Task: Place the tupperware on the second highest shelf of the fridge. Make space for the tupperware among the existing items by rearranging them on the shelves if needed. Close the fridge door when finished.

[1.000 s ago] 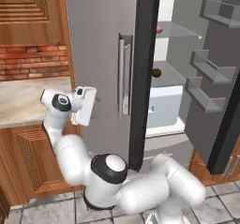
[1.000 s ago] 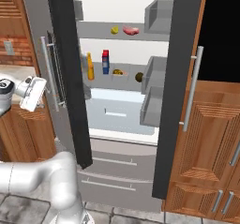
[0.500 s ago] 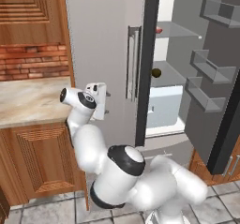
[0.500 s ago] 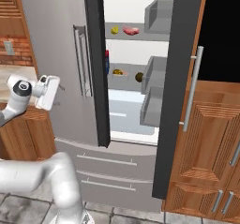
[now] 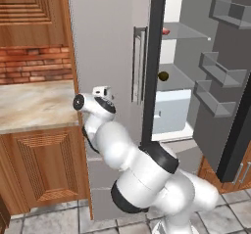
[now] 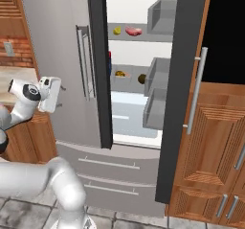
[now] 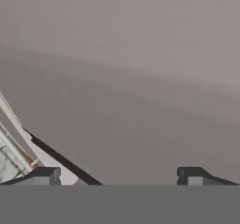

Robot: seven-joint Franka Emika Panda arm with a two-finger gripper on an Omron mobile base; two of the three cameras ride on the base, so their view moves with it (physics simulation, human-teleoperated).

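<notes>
the gripper [image 7: 117, 174] stands wide open and empty, its fingertips [image 7: 47, 175] close against the grey outer face of the fridge [image 6: 52, 55]'s left door, which is swung shut. beyond, on the second highest shelf [image 6: 125, 77], the tupperware [image 6: 120, 74] sits beside a dark ball [image 6: 141, 78].

Kitchen corner in warm wood, brick and grey tile.

A wooden upper cabinet [image 5: 29, 12] hangs above a red brick backsplash [image 5: 32, 64] and a pale beige stone counter [image 5: 34, 105], which sits on a panelled wooden base cabinet [image 5: 41, 169]. A tall wooden cabinet [image 6: 217, 142] with silver bar handles stands at the right. The floor [image 5: 54, 221] is grey tile with pale grout lines.
</notes>
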